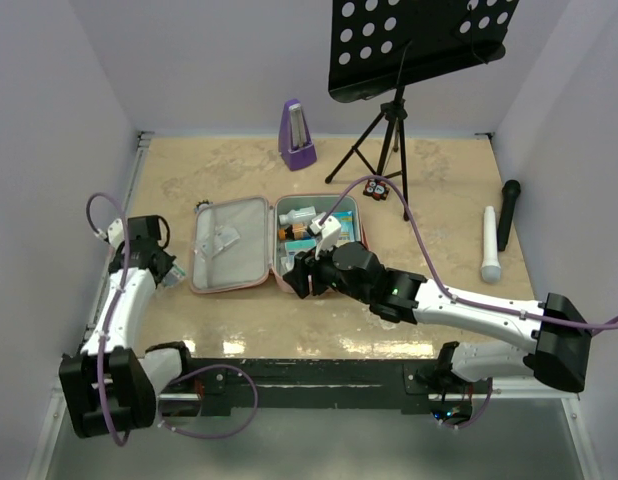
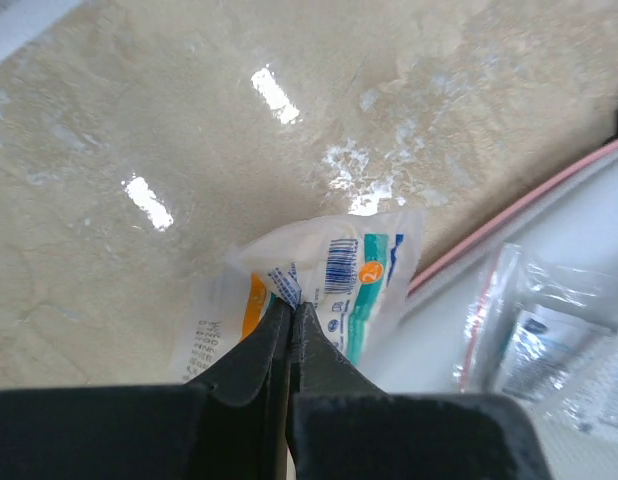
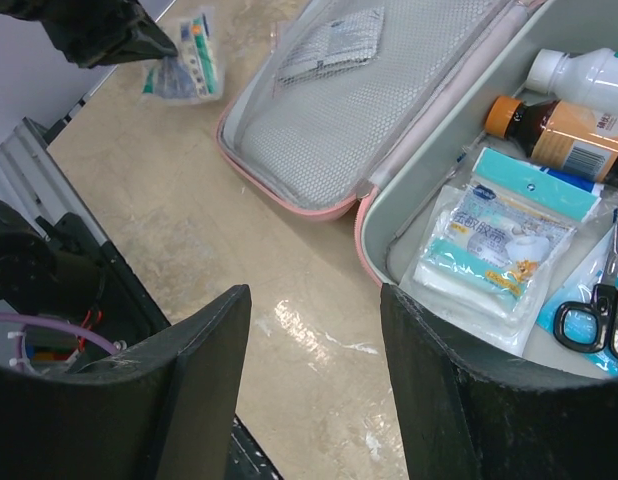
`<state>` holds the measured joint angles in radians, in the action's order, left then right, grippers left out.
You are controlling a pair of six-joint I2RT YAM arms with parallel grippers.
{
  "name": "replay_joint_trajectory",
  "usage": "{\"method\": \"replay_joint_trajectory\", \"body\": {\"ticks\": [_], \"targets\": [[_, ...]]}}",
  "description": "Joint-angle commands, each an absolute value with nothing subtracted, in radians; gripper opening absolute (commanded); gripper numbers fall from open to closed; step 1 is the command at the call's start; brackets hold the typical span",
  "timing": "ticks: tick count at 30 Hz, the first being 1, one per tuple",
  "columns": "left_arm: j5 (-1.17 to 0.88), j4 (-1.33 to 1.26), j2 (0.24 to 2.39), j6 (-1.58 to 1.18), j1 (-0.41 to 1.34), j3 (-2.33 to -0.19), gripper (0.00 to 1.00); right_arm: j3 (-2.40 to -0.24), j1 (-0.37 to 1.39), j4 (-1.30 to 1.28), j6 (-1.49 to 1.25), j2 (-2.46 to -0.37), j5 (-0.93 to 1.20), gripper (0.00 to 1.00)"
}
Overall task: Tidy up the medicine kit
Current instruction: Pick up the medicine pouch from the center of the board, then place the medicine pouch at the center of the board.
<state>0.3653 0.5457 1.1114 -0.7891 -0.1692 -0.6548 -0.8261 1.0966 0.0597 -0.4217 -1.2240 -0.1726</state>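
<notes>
The medicine kit (image 1: 229, 288), a pink zip case, lies open in the middle of the table. Its grey mesh lid (image 3: 329, 110) is on the left. The right half (image 3: 389, 250) holds bottles (image 3: 569, 125), a gauze packet (image 3: 494, 245) and scissors (image 3: 594, 320). Just left of the kit, my left gripper (image 2: 292, 300) is shut on the edge of a white packet (image 2: 359, 270) with teal and orange print, low over the table. That packet (image 3: 189, 65) also shows in the right wrist view. My right gripper (image 3: 314, 300) stands open and empty over the kit's near edge.
A purple metronome (image 1: 296, 135) and a music stand tripod (image 1: 389, 130) stand at the back. Batteries (image 1: 375, 189) lie behind the kit. A black microphone (image 1: 508, 213) and a white cylinder (image 1: 490, 243) lie at the right. Small sachets (image 2: 549, 335) sit in the lid.
</notes>
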Motion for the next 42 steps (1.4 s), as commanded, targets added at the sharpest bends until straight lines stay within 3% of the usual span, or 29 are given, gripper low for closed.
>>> {"method": "replay_joint_trajectory", "body": {"ticks": [1, 7, 12, 17, 24, 30, 37, 42], "targets": [[0.388, 0.61, 0.964, -0.744, -0.175, -0.774, 0.0, -0.873, 1.094, 0.041, -0.414, -1.226, -0.199, 0.59], [0.26, 0.687, 0.795, -0.761, -0.131, -0.891, 0.0, -0.922, 1.094, 0.012, -0.416, -1.232, -0.224, 0.59], [-0.095, 0.516, 0.681, -0.869, 0.036, -0.744, 0.0, -0.96, 1.094, -0.063, -0.446, -1.201, -0.291, 0.59], [-0.124, 0.546, 0.614, -0.897, 0.279, -0.703, 0.0, -0.992, 1.095, -0.15, -0.453, -1.118, -0.419, 0.59], [-0.271, 0.588, 0.541, -0.827, 0.365, -0.592, 0.0, -1.017, 1.094, -0.25, -0.468, -1.052, -0.521, 0.59], [-0.328, 0.545, 0.664, -0.747, 0.495, -0.571, 0.0, -1.017, 1.094, -0.287, -0.486, -1.037, -0.564, 0.59], [-0.146, 0.473, 0.966, -0.758, 0.822, -0.64, 0.0, -1.009, 1.094, -0.311, -0.517, -1.043, -0.583, 0.59], [-0.078, 0.437, 1.002, -0.778, 0.833, -0.641, 0.28, -1.0, 1.094, -0.322, -0.537, -1.037, -0.592, 0.59]]}}
